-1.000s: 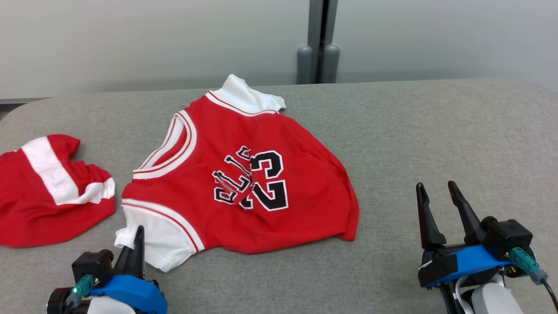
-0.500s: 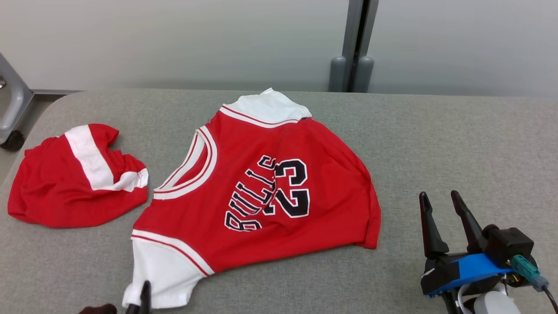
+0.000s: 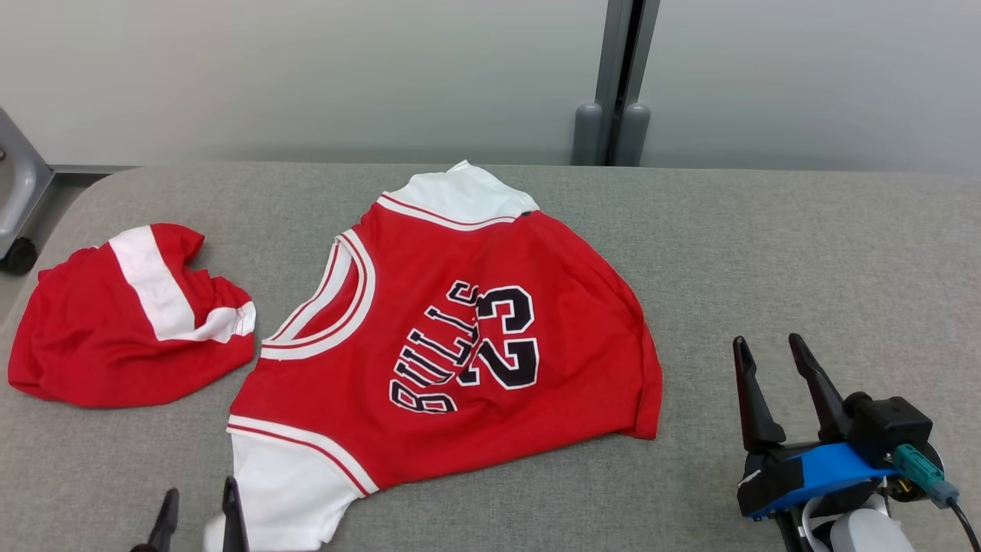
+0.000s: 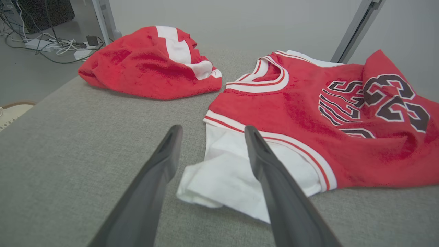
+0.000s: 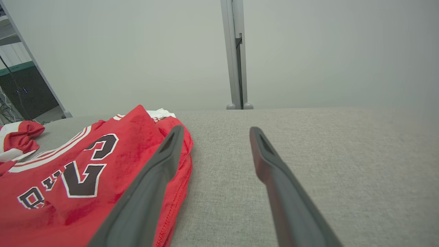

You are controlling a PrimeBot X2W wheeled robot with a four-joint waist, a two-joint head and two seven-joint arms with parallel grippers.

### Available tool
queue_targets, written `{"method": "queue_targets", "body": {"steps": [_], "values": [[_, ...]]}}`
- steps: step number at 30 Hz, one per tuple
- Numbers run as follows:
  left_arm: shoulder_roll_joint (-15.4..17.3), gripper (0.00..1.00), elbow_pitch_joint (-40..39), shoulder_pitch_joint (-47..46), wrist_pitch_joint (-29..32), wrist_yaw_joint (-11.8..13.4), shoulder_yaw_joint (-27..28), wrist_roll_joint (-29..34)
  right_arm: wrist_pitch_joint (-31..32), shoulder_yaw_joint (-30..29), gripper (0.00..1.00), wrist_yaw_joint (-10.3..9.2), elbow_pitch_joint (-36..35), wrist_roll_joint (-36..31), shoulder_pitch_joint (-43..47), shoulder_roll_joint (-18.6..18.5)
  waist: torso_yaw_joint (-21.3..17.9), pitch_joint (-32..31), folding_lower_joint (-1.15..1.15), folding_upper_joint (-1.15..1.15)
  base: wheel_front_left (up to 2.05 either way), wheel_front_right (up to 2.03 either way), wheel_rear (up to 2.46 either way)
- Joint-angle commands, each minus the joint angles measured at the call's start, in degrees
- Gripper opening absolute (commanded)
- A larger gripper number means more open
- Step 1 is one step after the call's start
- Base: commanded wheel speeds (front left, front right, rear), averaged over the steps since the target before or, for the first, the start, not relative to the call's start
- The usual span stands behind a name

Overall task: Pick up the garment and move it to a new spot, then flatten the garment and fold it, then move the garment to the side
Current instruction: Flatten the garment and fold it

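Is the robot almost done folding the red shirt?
Not yet. Done: the shirt lies spread out, nearly flat, on the table. In hand: nothing. The left gripper stands open at the white sleeve, and the right gripper is open over bare table beside the shirt. Still to do: smoothing the bumps, folding it, and moving it aside.

A pale grey wall (image 3: 306, 69) with a grey upright post (image 3: 617, 77) stands behind the grey fabric-covered table (image 3: 766, 253).

At lower right, the right gripper (image 3: 766, 340) had two long dark tapered fingers (image 3: 748, 395) on a blue and black mount (image 3: 828, 464), with a teal plug (image 3: 916, 462) and a black cable (image 3: 964, 515)
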Motion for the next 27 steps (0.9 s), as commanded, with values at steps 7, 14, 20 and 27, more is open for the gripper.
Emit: {"method": "queue_targets", "body": {"steps": [7,14,20,27], "values": [[2.0,1.0,-2.3,-4.4,-4.6,-0.1,1.4,2.6,-0.2,-0.2,1.0,0.03,0.1,-0.5,0.8,-0.3,-1.2,-1.1,0.0,0.0,0.0,0.0,0.0],[1.9,1.0,-3.6,-8.7,-6.2,-1.0,2.0,4.3,-0.2,0.0,1.0,0.03,0.2,-0.6,0.8,-0.3,-3.3,-1.8,0.0,0.0,0.0,0.0,0.0],[0.5,1.0,-1.7,-11.8,-6.5,-2.9,1.2,5.6,-0.2,0.2,1.0,0.03,0.2,-0.5,1.0,-0.3,-5.3,-2.0,0.0,0.0,0.0,0.0,0.0],[-1.5,1.0,0.4,-13.7,-6.5,-5.0,2.6,7.8,-0.2,0.7,1.0,0.03,0.2,-0.2,1.1,-0.3,-6.8,-1.9,0.0,0.0,0.0,0.0,0.0]]}}
